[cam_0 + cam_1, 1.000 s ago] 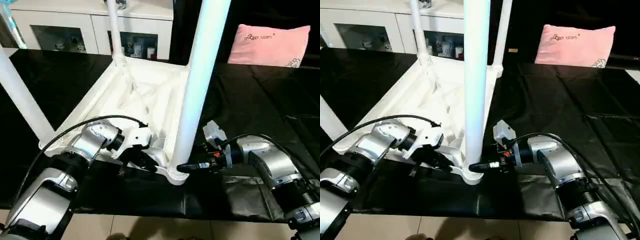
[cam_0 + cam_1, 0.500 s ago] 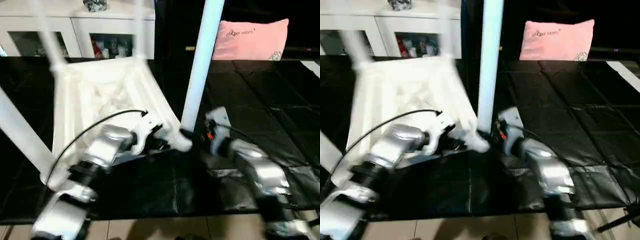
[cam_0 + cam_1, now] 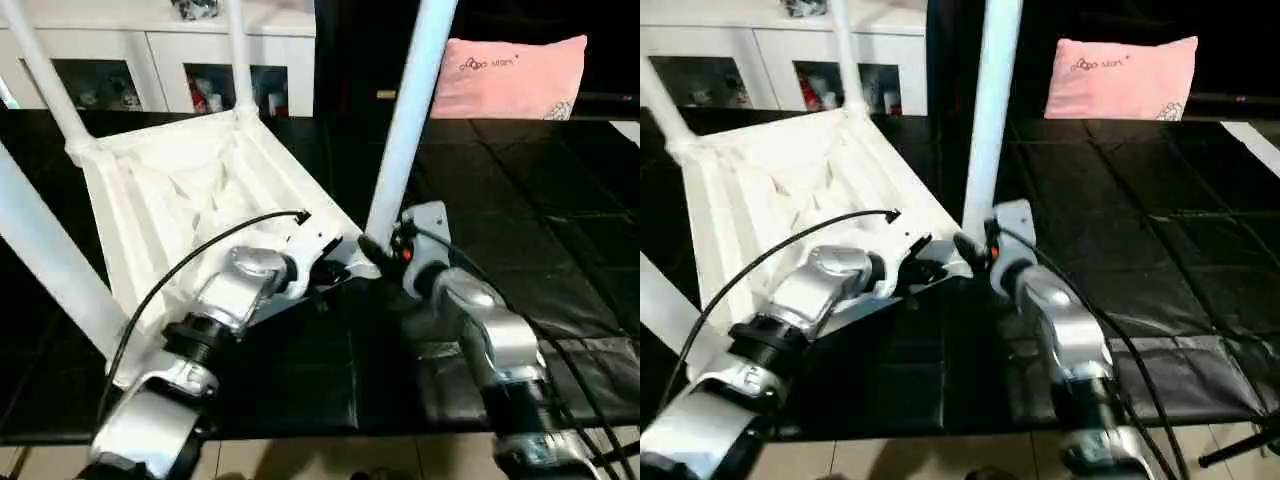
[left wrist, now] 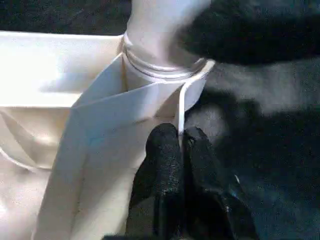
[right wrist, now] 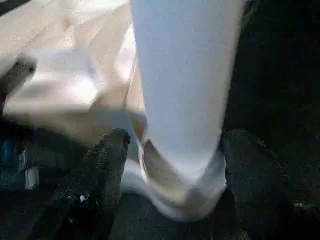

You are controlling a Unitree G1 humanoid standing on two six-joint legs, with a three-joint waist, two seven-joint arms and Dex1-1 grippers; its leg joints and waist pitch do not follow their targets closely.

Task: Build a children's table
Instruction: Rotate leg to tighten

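The children's table lies upside down on the black cloth, its ribbed white tabletop (image 3: 190,190) facing up. Several white legs stand in the corner sockets. The nearest leg (image 3: 410,120) rises from the corner socket (image 3: 362,266) in front of me. My left gripper (image 3: 335,272) is shut on the tabletop's thin rim (image 4: 181,107) just beside that socket. My right gripper (image 3: 380,250) stands open around the foot of that leg (image 5: 182,90), with one finger (image 5: 107,165) on each side and a sliver of gap showing at one of them.
A pink pillow (image 3: 510,75) lies at the far right of the black cloth (image 3: 520,180). A white cabinet with glass doors (image 3: 150,70) stands behind. The cloth's front edge and the tiled floor (image 3: 300,455) run just below my forearms.
The whole picture has shifted. The tabletop has also turned on the cloth, its near corner and leg swinging away from me. My right gripper's fingers have spread wider around the leg.
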